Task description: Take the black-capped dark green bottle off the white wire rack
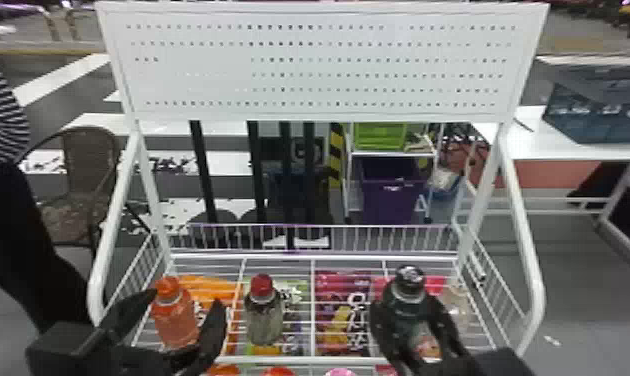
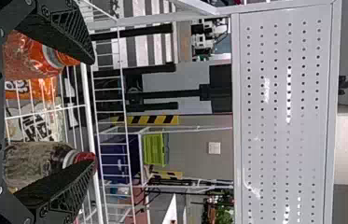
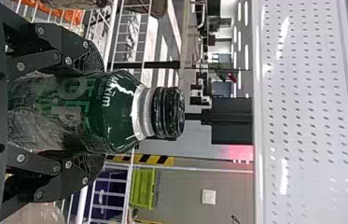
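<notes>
White wire rack (image 1: 279, 257) in a big room, with our dark green bottle (image 1: 409, 314) held tight

Behind the rack we see a green bin (image 1: 379, 136) above a purple bin (image 1: 389, 197). A white board (image 1: 319, 60) full of little holes goes across the top of the rack. Bright packs (image 1: 204, 285) show through the wires.

Our dark green bottle is shiny and looks see-through, with light marks where it shines. It has a black cap (image 3: 169, 112) with ridges, and a pale ring (image 3: 141, 112) sits just under the cap. The bottle is on the robot's right side of the rack, about upright. We cannot tell if its bottom touches the wires.

Our right gripper (image 1: 408, 306) has the bottle between its jaws. They are closed in as far as the bottle lets them, one on each side, below the cap. The right arm comes in low, from the bottom edge of the head view, and the tips point up toward the cap.

Our left gripper (image 1: 187, 297) is at the other side of the rack, by an orange bottle (image 1: 175, 325). Its jaws are wide apart and grip nothing. A red-capped bottle (image 1: 265, 320) stands near it, toward the middle.

Pale letters (image 3: 71, 98) run along the side of our green bottle.
</notes>
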Action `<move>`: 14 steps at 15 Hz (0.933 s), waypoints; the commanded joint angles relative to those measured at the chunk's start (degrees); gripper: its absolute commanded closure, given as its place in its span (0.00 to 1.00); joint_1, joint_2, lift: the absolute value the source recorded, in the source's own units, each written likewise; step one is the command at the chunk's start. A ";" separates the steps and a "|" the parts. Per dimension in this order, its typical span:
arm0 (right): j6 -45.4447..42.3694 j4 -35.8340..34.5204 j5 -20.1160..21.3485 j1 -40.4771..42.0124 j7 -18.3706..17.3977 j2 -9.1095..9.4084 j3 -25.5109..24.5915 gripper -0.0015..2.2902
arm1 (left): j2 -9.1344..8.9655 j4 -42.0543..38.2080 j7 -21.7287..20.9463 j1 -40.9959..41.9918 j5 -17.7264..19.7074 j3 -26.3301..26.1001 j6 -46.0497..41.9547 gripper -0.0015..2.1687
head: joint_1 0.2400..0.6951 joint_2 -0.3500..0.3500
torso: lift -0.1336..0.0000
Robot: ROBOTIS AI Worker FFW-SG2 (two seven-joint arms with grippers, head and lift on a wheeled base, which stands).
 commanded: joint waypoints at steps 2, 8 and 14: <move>-1.81 -9.74 -2.76 9.93 0.44 -1.82 -7.73 0.50 | -0.19 0.00 0.01 0.02 0.00 0.00 -0.41 0.07 | 0.57 0.50 | 1.00; -11.83 -14.66 -6.45 22.50 3.25 -1.99 -17.66 0.50 | -0.36 0.17 0.01 -0.16 0.00 -0.17 -0.76 0.07 | 0.57 0.50 | 1.00; -14.99 -14.75 -9.88 26.01 6.85 0.38 -23.90 0.50 | -0.36 0.08 0.01 -0.60 -0.09 0.00 -0.76 0.07 | 0.57 0.50 | 1.00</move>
